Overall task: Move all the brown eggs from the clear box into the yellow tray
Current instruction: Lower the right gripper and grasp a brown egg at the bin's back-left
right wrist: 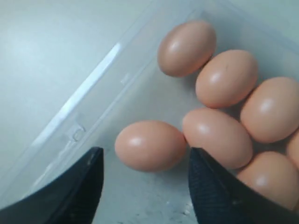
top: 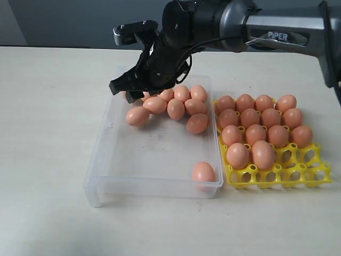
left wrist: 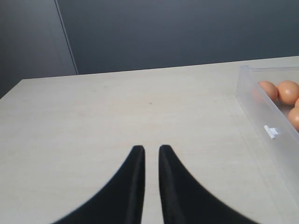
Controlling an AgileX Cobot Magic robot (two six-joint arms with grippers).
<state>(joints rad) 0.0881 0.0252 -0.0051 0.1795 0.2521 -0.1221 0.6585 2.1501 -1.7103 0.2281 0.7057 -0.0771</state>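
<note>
Left end effector [left wrist: 152, 151], fingers almost together, hovers over the counter [top: 48, 106]. In the shallow clear plastic box [top: 101, 160], the right end effector [right wrist: 145, 158] straddles one brown egg [right wrist: 150, 145], jaws apart: pickup step. Next: close gently, then carry to the bright yellow plastic egg tray [top: 311, 160]

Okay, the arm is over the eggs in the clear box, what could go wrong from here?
1. The right gripper, jaws open, is lined up on one brown egg, but a neighbouring egg touches it on one side; closing might pinch or shove both.
2. The lone egg in the near corner of the clear box lies loose and might roll if the box is bumped.
</note>
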